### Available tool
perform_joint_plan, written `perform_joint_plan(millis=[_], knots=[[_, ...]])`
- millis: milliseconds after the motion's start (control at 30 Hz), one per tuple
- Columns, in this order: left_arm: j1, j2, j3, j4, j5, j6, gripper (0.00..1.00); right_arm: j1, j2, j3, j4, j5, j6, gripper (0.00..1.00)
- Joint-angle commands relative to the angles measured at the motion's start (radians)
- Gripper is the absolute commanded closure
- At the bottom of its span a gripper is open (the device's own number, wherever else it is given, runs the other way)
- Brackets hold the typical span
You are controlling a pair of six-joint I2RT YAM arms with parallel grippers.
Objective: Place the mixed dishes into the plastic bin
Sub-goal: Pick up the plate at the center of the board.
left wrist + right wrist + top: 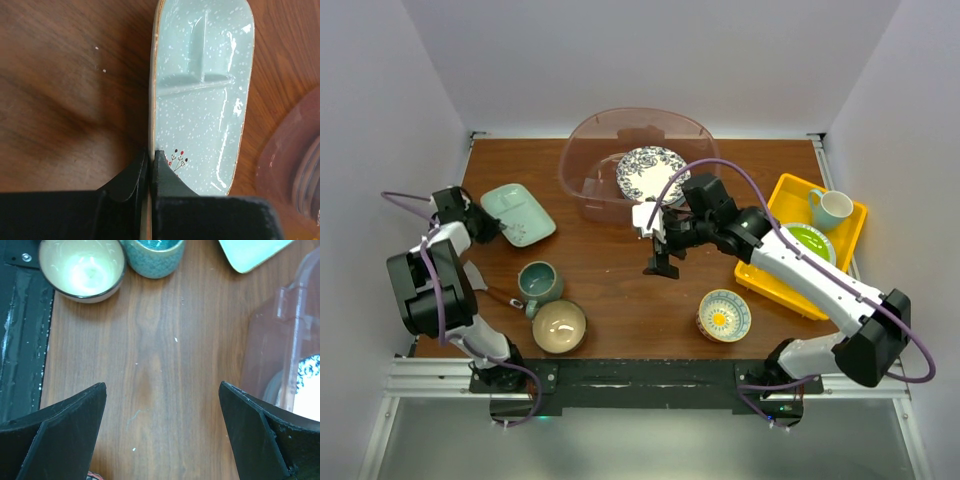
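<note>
The mint dish (518, 213) (200, 100) is seen at the left of the worktop (610, 290), just left of the bin (582, 160). Its near rim is pinched between the pressed-together fingers of the left tool (485, 228) (150, 160). Whether the dish is lifted cannot be told. A blue-patterned plate (652, 172) is seen inside the bin. The right tool (665, 255) (162, 390) is spread wide and empty, held over bare wood just in front of the bin. A teal mug (538, 282) and tan bowl (559, 326) are placed side by side at front left, and a patterned bowl (724, 315) at front right. On the yellow tray (786, 190) at the right, a pale mug (830, 208) and a green plate (810, 240) are seen.
</note>
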Motion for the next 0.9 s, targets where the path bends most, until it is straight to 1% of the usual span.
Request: perform_joint_plan(millis=[0,267,500,867], knots=[[0.003,-0.164,0.012,0.071,0.015,0.000,1.00,-0.026,-0.026,-0.001,0.011,-0.046,0.006,0.02],[0.003,-0.311,0.004,0.064,-0.048,-0.017,1.00,-0.059,-0.031,-0.002,0.009,-0.061,0.009,0.02],[0.003,-0.443,-0.004,0.045,-0.071,-0.041,1.00,-0.079,-0.029,-0.001,0.007,-0.070,0.008,0.02],[0.000,-0.565,0.062,-0.013,-0.074,-0.069,1.00,-0.103,-0.035,0.005,0.000,-0.080,0.011,0.02]])
